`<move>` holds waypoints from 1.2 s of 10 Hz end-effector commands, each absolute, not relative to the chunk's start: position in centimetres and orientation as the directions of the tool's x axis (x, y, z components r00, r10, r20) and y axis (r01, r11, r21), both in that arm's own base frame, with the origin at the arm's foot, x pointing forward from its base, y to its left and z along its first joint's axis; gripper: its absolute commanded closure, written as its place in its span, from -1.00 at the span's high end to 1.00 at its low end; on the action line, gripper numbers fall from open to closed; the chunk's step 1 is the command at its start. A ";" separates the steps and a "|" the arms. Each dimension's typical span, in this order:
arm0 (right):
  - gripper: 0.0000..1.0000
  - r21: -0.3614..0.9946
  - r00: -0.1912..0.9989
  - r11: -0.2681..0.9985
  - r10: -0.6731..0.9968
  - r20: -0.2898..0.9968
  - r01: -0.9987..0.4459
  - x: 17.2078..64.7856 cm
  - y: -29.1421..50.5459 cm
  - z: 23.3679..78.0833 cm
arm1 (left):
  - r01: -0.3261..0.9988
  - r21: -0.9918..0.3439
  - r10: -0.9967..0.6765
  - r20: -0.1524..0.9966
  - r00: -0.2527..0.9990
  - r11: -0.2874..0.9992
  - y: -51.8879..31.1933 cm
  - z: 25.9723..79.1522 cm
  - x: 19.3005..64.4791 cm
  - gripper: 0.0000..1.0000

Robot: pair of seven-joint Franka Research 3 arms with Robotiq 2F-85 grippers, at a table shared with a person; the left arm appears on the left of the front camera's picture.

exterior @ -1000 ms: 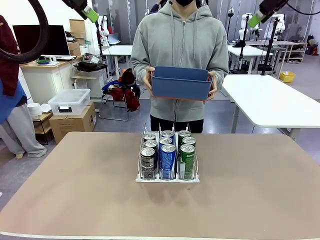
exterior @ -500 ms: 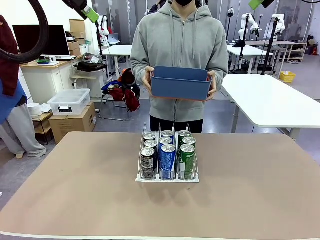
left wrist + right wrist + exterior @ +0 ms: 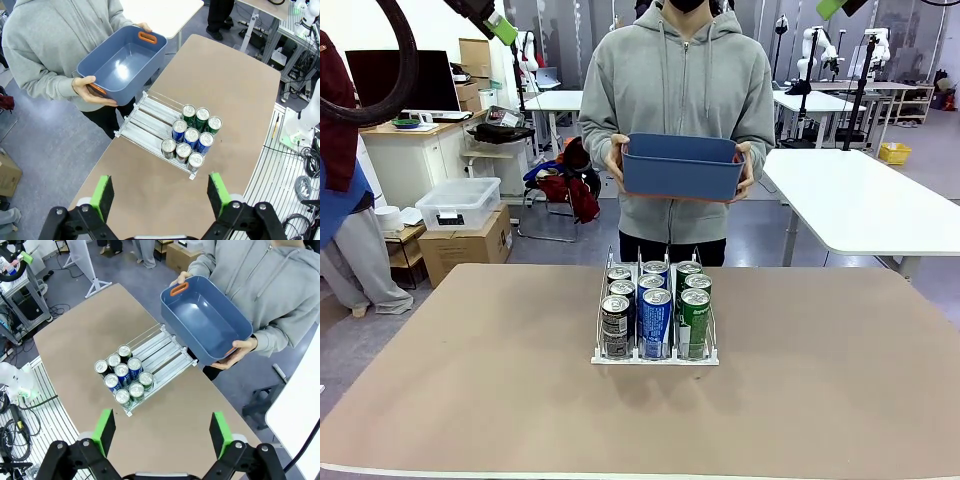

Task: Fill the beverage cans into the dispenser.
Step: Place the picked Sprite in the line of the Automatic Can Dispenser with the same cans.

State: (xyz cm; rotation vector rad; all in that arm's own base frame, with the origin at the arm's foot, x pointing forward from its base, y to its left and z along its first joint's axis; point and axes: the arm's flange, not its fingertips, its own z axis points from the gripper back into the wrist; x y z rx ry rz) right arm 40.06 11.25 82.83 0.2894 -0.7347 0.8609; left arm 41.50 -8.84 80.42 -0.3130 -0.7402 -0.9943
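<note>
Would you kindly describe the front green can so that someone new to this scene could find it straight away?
Start at the brown table and find the clear dispenser standing in its middle, in front of the person holding a blue bin. Nine cans stand in three lanes. The front green can is in the lane on the robot's right, nearest the robot, beside a blue can; a black can leads the far lane.

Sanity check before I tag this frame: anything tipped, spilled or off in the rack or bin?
Nothing stands out. Nine beverage cans stand upright in the dispenser, three per lane, bunched at the robot's end. The blue bin in the person's hands looks empty. Both grippers hang open, high above the table.
</note>
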 end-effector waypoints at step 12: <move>1.00 -0.052 0.427 0.628 0.585 0.690 -0.776 39.8 11.1 82.7 | 0.854 0.079 -0.644 0.694 0.322 0.514 -8.6 80.2 41.4 1.00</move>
